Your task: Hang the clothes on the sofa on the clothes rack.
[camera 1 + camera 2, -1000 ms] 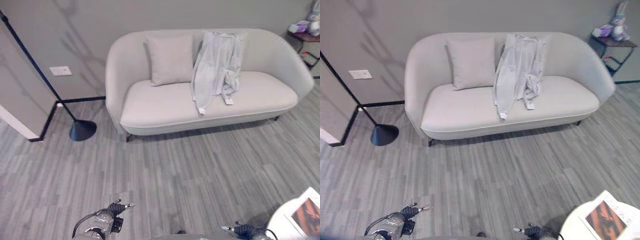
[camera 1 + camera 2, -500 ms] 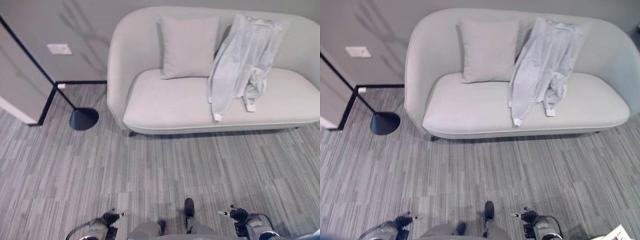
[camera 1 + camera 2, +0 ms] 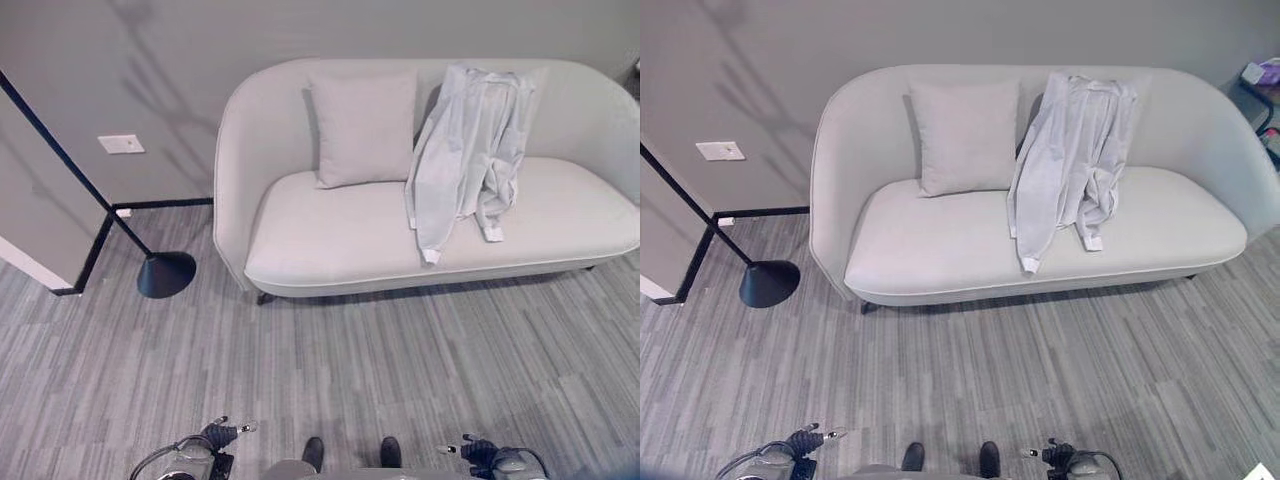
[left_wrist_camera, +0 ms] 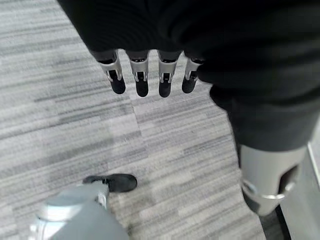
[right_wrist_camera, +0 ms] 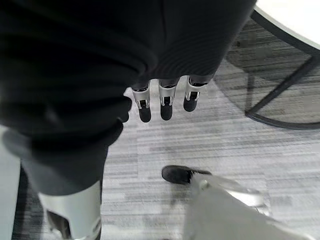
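Note:
A light grey garment hangs over the backrest of a pale grey sofa, and its sleeves trail down onto the seat right of centre. My left hand hangs low at the bottom left, far from the sofa. In the left wrist view its fingers point straight down over the floor and hold nothing. My right hand is at the bottom right, and its fingers are also straight and empty.
A square cushion leans on the sofa's back, left of the garment. A slanted black pole on a round base stands left of the sofa. A round white table on black legs is near my right hand. A small side table stands past the sofa's right end.
The whole picture has shifted as the camera moved, and the sofa now sits a little lower and more centred. The garment lies as before. Both hands stay low and empty.

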{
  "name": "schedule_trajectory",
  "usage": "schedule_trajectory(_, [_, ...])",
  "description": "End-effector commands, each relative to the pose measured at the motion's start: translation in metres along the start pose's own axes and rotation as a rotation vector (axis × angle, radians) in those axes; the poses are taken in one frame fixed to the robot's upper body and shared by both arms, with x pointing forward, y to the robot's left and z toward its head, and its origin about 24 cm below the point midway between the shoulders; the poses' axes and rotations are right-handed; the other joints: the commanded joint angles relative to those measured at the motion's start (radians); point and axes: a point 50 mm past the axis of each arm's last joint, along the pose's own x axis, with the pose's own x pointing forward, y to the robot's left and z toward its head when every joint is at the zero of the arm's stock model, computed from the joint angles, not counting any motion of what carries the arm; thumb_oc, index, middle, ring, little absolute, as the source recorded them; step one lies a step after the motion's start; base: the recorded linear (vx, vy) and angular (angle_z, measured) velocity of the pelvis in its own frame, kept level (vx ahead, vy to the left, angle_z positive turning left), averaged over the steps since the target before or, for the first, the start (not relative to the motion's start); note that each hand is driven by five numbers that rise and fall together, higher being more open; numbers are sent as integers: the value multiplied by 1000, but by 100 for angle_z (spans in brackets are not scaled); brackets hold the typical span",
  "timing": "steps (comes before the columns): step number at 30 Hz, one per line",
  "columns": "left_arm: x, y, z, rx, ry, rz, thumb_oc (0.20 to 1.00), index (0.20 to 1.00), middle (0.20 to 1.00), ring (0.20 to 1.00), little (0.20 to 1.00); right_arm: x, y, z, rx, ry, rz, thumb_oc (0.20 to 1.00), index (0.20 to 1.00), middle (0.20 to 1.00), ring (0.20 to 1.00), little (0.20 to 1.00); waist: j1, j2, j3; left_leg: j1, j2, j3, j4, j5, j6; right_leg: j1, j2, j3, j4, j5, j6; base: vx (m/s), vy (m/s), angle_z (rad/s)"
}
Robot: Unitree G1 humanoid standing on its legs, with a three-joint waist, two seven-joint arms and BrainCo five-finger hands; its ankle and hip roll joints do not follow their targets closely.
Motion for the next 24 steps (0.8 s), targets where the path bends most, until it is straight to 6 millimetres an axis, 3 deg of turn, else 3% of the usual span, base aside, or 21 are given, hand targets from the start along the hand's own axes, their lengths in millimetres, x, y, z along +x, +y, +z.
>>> schedule_trajectory(1, [2,-4,12,5,-14,-4,1000,1000,1000,1000,1000,-1,-14,2,-32,-14,-35,1000,1000,1000,1000,1000,2,37,1,-31,11,-54,-1,-33,9,1,30,17,2,-15,-38,27,-97,8])
schedule_trajectory(9, [2,-6,13,14,-17,-12,1000,1000,1000,1000,1000,-2,-18,-4,-24,-2,-49,1000,1000,1000,1000,1000,-12,33,-2,-27,53,-58,-1,-29,10,8,54,21,2,-18,-33,48,-131,5])
schedule_trajectory(12, [2,-8,10,13,-15,-25,1000,1000,1000,1000,1000,-3,-22,-7,-17,-6,-65,1000,1000,1000,1000,1000,-15,29,4,-13,97,-66,-1,11,14,17,81,39,2,-12,-32,77,-213,5])
schedule_trajectory(15, [2,-9,11,10,-21,-32,1000,1000,1000,1000,1000,-4,-26,-6,-20,-14,-75,1000,1000,1000,1000,1000,-15,20,20,-50,103,-74,96,13,17,25,84,47,2,-1,-35,4,-130,14])
schedule_trajectory(17, [2,-12,18,3,-41,-40,1000,1000,1000,1000,1000,-5,-33,-1,-8,-34,-95,1000,1000,1000,1000,1000,-8,2,65,-148,67,-75,280,-10,5,25,72,43,10,17,-38,-90,-176,25])
schedule_trajectory(18, [2,-12,18,3,-41,-40,1000,1000,1000,1000,1000,-5,-33,-1,-8,-35,-95,1000,1000,1000,1000,1000,-9,2,65,-153,67,-76,287,-13,5,24,72,42,10,17,-38,-19,-151,47])
schedule_trajectory(19, [3,-13,26,-10,-61,-40,1000,1000,1000,1000,1000,-5,-38,5,-7,-47,-114,1000,1000,1000,1000,1000,3,4,90,-225,33,-60,309,-12,-7,39,78,32,2,12,-41,98,-98,48])
schedule_trajectory(22, [3,-12,27,-7,-61,-41,1000,1000,1000,1000,1000,-6,-42,4,21,-49,-125,1000,1000,1000,1000,1000,22,23,96,-255,21,1,150,17,-8,68,100,27,2,-15,-43,200,-26,23])
schedule_trajectory(24, [3,-12,30,6,-73,-47,1000,1000,1000,1000,1000,-6,-43,8,34,-63,-133,1000,1000,1000,1000,1000,46,30,120,-305,-13,37,53,26,-12,106,113,28,2,-28,-47,282,36,35])
